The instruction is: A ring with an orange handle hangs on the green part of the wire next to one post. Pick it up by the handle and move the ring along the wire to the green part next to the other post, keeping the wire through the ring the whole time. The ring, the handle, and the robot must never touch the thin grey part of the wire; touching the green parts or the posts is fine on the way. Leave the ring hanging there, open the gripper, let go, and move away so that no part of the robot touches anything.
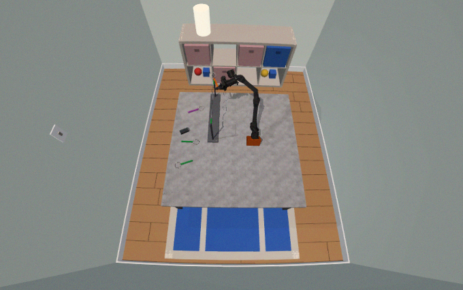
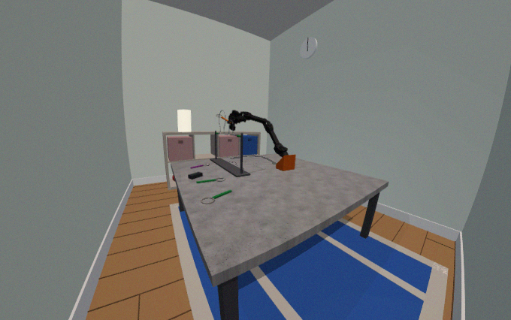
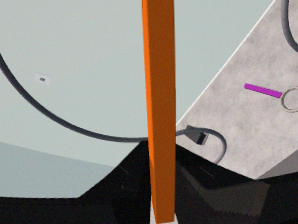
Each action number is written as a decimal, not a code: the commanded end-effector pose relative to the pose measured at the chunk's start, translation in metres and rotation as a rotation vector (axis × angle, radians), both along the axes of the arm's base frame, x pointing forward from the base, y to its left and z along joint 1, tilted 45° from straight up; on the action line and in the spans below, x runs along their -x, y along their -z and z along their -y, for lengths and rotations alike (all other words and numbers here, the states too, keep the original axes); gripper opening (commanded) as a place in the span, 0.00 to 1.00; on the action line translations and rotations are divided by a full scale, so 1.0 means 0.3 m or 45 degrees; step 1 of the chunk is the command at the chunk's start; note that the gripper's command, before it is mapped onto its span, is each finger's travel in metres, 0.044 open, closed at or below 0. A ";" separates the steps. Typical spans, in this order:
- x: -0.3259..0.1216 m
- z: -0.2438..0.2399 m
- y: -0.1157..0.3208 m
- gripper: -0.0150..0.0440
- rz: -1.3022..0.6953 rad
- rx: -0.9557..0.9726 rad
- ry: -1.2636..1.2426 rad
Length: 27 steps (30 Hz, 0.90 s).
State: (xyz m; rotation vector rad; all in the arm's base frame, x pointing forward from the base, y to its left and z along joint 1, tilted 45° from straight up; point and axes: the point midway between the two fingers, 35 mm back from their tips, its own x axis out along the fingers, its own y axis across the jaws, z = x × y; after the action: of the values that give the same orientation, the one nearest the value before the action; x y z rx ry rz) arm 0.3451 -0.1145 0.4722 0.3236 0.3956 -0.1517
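The pincer [image 1: 217,87] [image 2: 230,121] [image 3: 154,147] is pinched on the orange handle [image 1: 215,82] [image 2: 225,119] [image 3: 161,100], which runs between its dark fingers in the wrist view; the handle's ring [image 1: 215,74] [image 2: 216,116] is raised high above the counter [image 1: 239,177] [image 2: 294,199] [image 3: 225,100], near the upper end of the far post [image 1: 214,90] [image 2: 216,145]; whether the wire passes through the ring, and whether the two touch, cannot be told at this size; a dark curve, apparently wire, passes behind the handle in the wrist view; the black arm [image 1: 256,99] [image 2: 269,130] arches from the pincer down to an orange mount [image 1: 252,141] [image 2: 285,162].

Below, a long dark base [image 1: 214,116] [image 2: 230,167] carries the far post and the near post [image 1: 212,131] [image 2: 241,154], both upright; a green part [image 1: 211,120] [image 2: 239,135] lies by the near post's top, well apart from the ring; beside the base lie a purple wand [image 1: 193,110] [image 2: 196,166] [image 3: 262,90], a black block [image 1: 184,131] [image 2: 195,175] and two green wands [image 1: 186,141] [image 2: 206,181], each wand ending in a loop; behind the counter stands a shelf unit [image 1: 237,34] [image 2: 164,150], with a pale lamp [image 1: 202,20] [image 2: 183,120] on top.
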 end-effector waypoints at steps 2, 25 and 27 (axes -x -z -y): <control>0.001 0.005 0.003 0.00 -0.019 0.091 -0.001; 0.006 0.040 0.007 0.00 -0.087 0.455 0.014; 0.007 0.044 0.007 0.00 -0.092 0.487 0.016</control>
State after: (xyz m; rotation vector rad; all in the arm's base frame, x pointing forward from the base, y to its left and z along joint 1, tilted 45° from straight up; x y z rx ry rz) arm 0.3432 -0.1269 0.4691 -0.0078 0.4275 -0.2383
